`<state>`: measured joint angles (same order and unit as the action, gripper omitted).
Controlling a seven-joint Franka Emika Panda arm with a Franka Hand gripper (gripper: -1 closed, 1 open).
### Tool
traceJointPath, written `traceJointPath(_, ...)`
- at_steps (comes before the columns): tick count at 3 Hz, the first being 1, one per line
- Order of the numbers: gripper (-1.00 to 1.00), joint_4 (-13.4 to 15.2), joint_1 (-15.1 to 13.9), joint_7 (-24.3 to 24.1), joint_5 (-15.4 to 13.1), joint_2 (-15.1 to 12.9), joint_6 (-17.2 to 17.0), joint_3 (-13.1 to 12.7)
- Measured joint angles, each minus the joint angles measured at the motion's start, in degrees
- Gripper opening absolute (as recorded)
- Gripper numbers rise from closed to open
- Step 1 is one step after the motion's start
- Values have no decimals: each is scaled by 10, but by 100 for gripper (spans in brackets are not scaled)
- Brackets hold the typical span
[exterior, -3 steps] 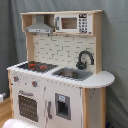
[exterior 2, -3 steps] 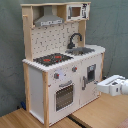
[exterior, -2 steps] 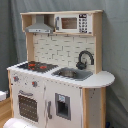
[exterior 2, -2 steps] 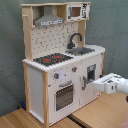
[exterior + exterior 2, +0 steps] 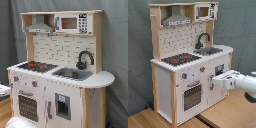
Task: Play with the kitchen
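A: Where is the kitchen [image 5: 60, 70]?

B: It stands on a light wooden tabletop [image 5: 228, 112], in front of a grey curtain [image 5: 116, 45]. It is white with light wood sides. Both exterior views show it.

A: What is on top of it?

B: The worktop [image 5: 102, 79] has a black stovetop [image 5: 37, 65] with red rings. Next to it is a grey sink [image 5: 72, 73]. A black faucet [image 5: 85, 59] curves up behind the sink. The wall behind them looks like white bricks.

A: And higher up?

B: A grey hood [image 5: 40, 25] hangs over the stovetop. A microwave [image 5: 72, 22] sits beside it, over the sink.

A: What is under the worktop?

B: An oven door [image 5: 192, 95] with a window in it. Two knobs sit above it. Beside the oven is a cupboard door [image 5: 62, 106] with a dark square on it.

A: Where is the robot arm?

B: In the second exterior view, the white arm [image 5: 248, 86] comes in from the second exterior view's right. Its end effector [image 5: 217, 81] is out in front of the kitchen, away from the cupboard door beside the oven. It is not touching the door.

A: Are its fingers apart or together?

B: I cannot tell.

A: Does the first exterior view show the arm?

B: A white rounded bit [image 5: 20, 123] at the bottom edge, low in front of the oven, and the white gripper at the left edge.
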<state>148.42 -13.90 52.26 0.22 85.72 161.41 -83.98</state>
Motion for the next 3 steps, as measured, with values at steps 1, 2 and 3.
traceJointPath(1, 100, -20, -46, 1, 0, 0, 31, 0)
traceJointPath(2, 100, -4, -85, 0, 0, 0, 71, -6)
traceJointPath(3, 100, 33, -109, 0, 0, 0, 113, -8)
